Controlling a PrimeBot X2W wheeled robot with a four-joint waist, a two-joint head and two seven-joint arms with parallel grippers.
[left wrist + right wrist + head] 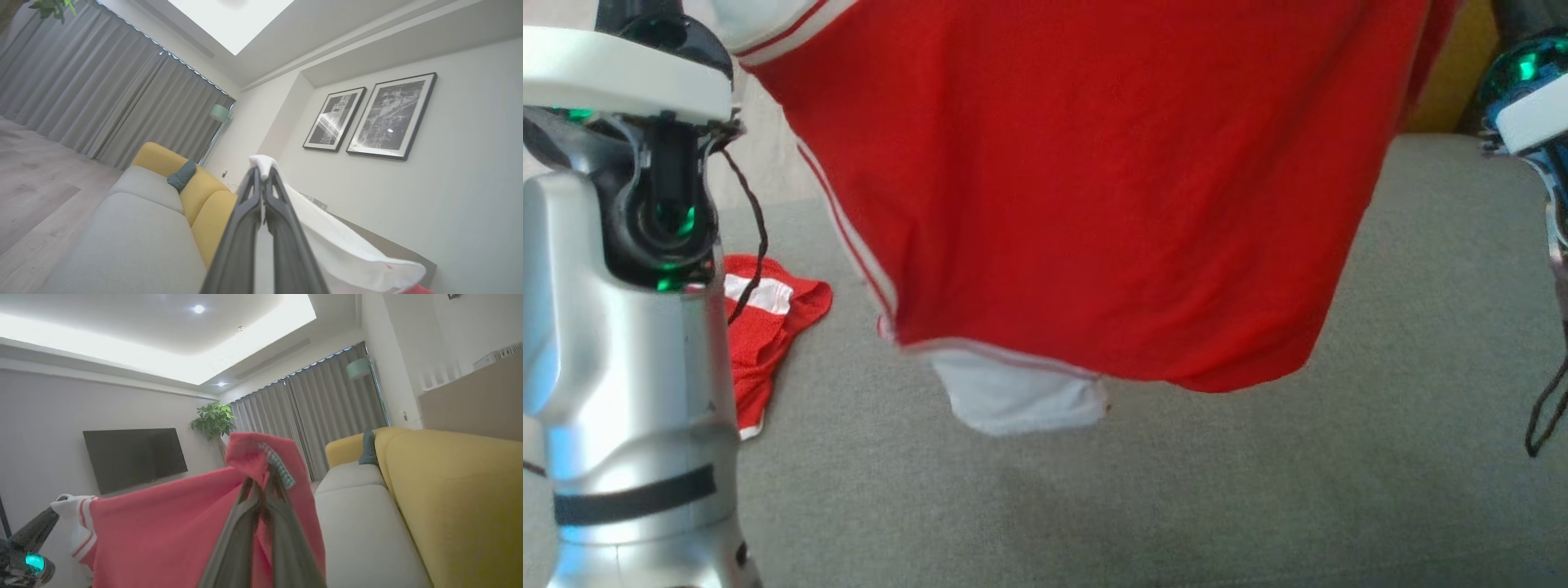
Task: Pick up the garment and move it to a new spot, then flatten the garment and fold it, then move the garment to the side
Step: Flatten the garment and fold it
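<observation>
The left gripper [261, 173] clamps the red jersey [1094, 204] by its white sleeve [327, 232]; the right gripper [261, 482] clamps its red edge. Lower it taut and level to land flat on the sofa seat [1094, 506]

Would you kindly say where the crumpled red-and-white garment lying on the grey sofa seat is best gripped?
Likely the crumpled garment's bunched red edge, pinched from above: it lies low on the seat, its other side behind the silver forearm.
</observation>
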